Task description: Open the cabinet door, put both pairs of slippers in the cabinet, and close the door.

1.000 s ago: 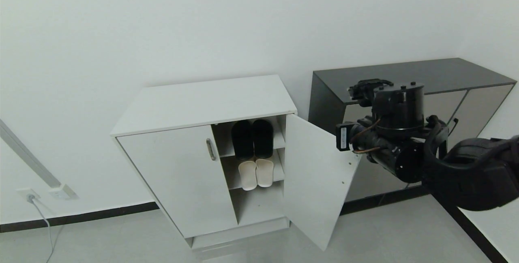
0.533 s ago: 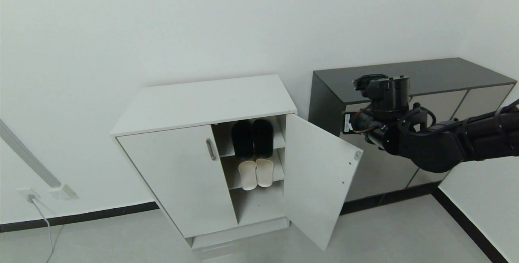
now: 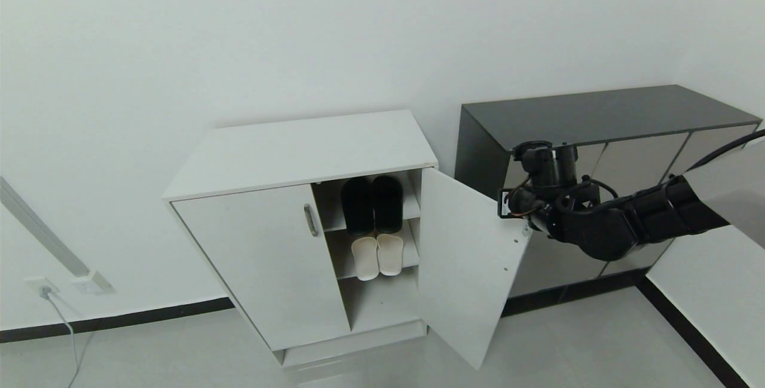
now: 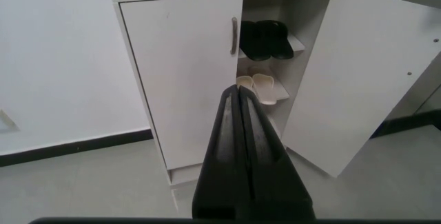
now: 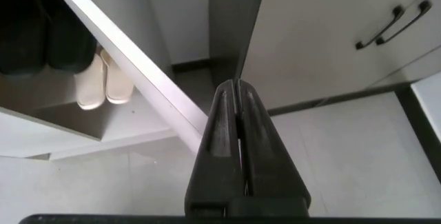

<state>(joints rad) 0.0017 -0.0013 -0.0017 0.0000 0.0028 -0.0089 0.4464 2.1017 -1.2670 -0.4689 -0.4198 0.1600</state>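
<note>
1. My left claw (image 4: 240,100) is pressed shut and empty, and hangs well back from the cabinet (image 3: 299,149).
2. The black slippers (image 3: 372,204) and the white slippers (image 3: 378,256) sit on shelves inside.
3. The open door (image 3: 469,262) juts out rightward. Its free edge lies just beside my right claw (image 5: 238,96), which is shut, empty and the nearer one for pushing leftward.

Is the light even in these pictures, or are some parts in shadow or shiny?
Head view: soft, even light; black slippers sit shaded under the cabinet top, white slippers below catch more; the sideboard fronts are shiny. Right wrist view: the door edge is bright, shelves behind dimmer.
</note>
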